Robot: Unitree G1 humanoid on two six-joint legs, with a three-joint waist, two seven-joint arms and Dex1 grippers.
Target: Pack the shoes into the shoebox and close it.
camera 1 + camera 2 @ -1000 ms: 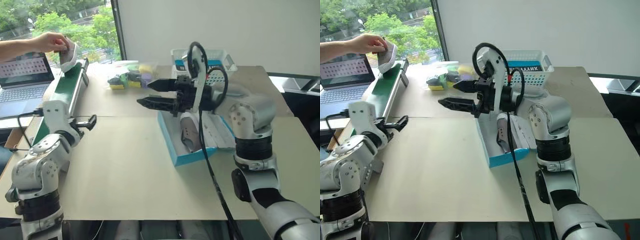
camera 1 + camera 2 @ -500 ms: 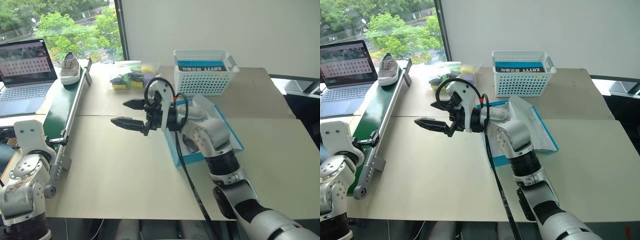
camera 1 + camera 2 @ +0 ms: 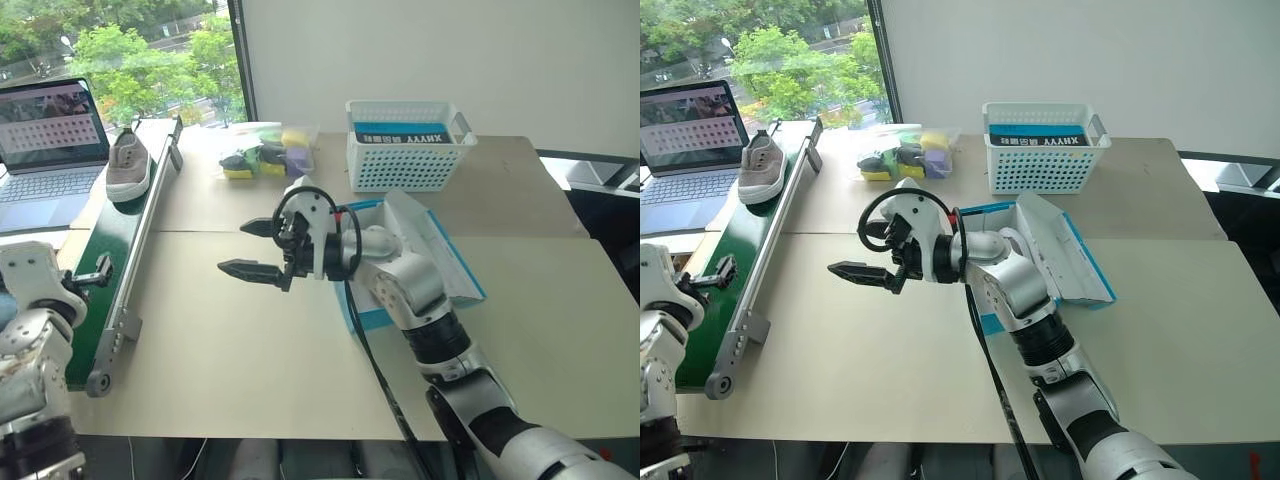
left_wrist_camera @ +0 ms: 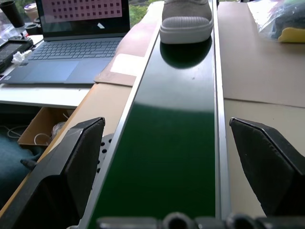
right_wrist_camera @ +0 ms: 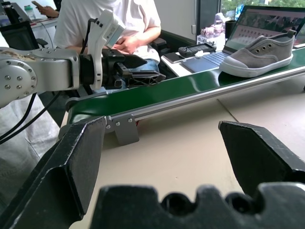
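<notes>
The right gripper (image 3: 258, 248) is standing with its two black fingers spread wide apart and nothing between them, pointing across the table (image 3: 250, 340) toward the green conveyor belt (image 3: 120, 235). Just behind its arm the blue shoebox (image 3: 1080, 262) is lying open, lid tilted back; whether a shoe already sits inside cannot be told, as the arm is covering the interior. The left gripper (image 3: 92, 272) is hovering at the near end of the belt, its fingers likewise parted and empty, looking straight up the belt in its wrist view. One grey-brown shoe (image 3: 127, 166) is sitting on the belt's far stretch, beside the laptop (image 3: 45, 140), well apart from both grippers. The main risk, as I judge it, is timing and aim: the shoe may slip or tip off the narrow belt if a finger nudges it rather than straddling it. The right arm's cable (image 3: 300, 205) is also looping near the fingers and could snag. A person (image 5: 119, 24) is sitting beyond the belt, so a wide reach could crowd them.
</notes>
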